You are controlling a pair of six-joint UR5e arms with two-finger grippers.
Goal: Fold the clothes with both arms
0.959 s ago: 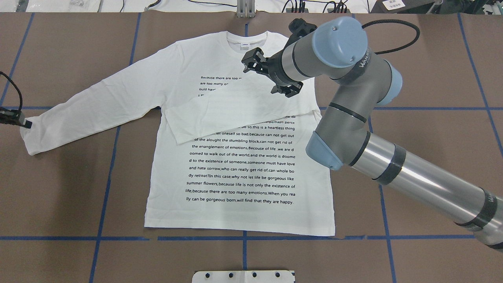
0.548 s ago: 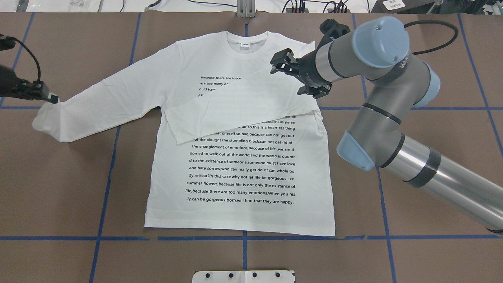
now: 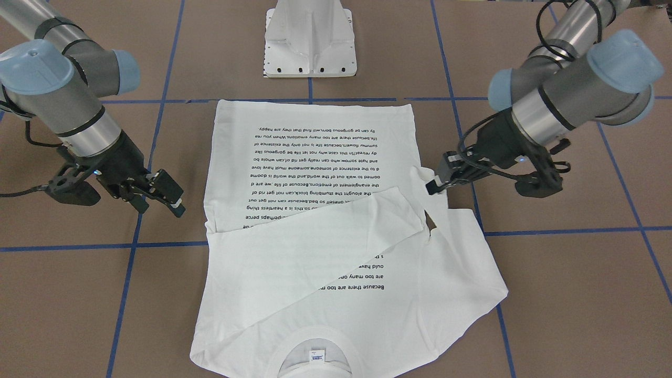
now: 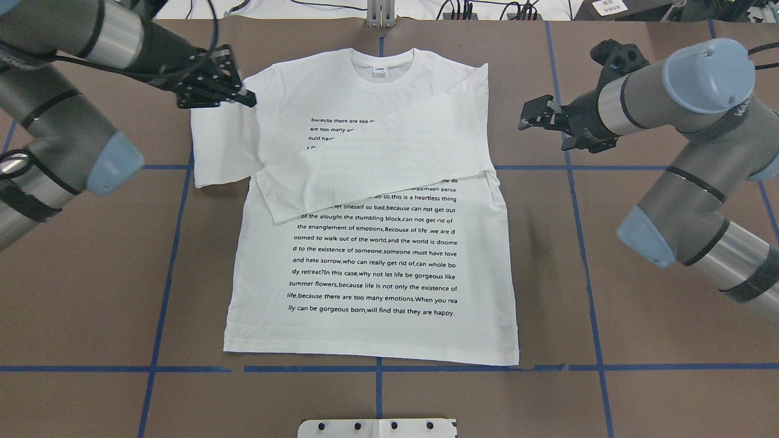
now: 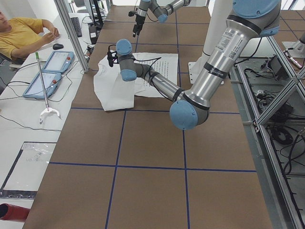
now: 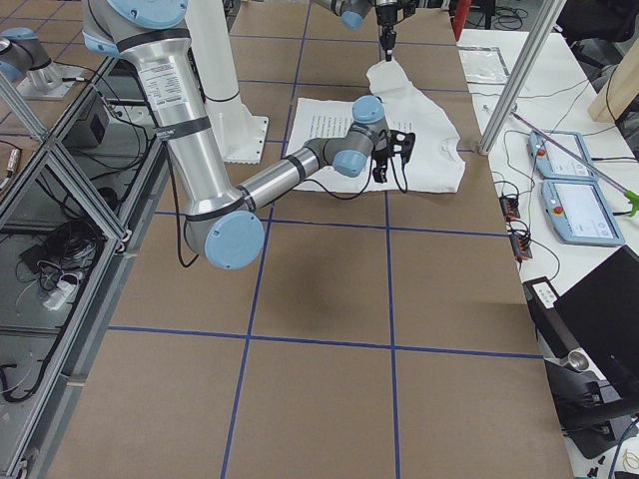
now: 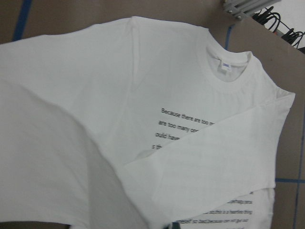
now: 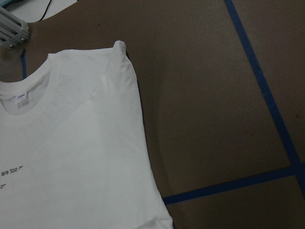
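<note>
The white long-sleeved shirt [image 4: 371,267] lies flat, text side up, collar [image 4: 382,66] at the far edge. One sleeve [image 4: 377,164] is folded across the chest. My left gripper [image 4: 245,99] is shut on the other sleeve's cuff and holds it up beside the shoulder; that sleeve [image 4: 222,146] hangs doubled below it. In the front view the left gripper [image 3: 433,184] pinches the raised cuff [image 3: 420,176]. My right gripper [image 4: 528,118] is open and empty over bare table, right of the shirt; it also shows in the front view [image 3: 170,197].
The white pedestal base [image 3: 310,42] stands at the near table edge. Blue tape lines [image 4: 584,243] grid the brown table. An operator [image 5: 21,33] sits at a side desk with teach pendants [image 5: 50,69] beyond the far edge.
My left gripper has carried the sleeve cuff from the far left up and rightward to the shoulder. My right arm has drawn back to the right, off the shirt.
</note>
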